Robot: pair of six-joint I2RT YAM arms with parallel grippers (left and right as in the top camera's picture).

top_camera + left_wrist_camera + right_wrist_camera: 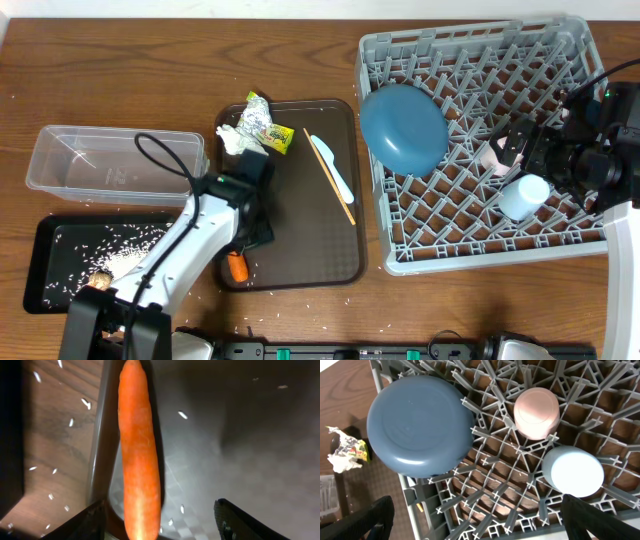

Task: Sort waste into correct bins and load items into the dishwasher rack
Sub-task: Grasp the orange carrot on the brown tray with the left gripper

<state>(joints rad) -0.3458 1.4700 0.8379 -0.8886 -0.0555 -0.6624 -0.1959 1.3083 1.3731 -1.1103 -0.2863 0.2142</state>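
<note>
Left tool [162,510] hangs over the near-left corner of the brown serving tray [300,250], fingers [90,522] parted either side of the small orange carrot [140,460], which lies along the tray's rim, ungripped. Right of the tray, the right tool [476,505] gapes wide and empty above the dishwasher rack [400,262]. Dark-blue bowl [420,425], pinkish-white cup [536,412] and light-blue cup [572,470] sit inside.

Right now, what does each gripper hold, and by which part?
Nothing is held. The left gripper stands open around the carrot; the right gripper is open and empty.

carrot [139,460]: both ends cropped | left pincer [162,522]: only fingertips in frame
</note>
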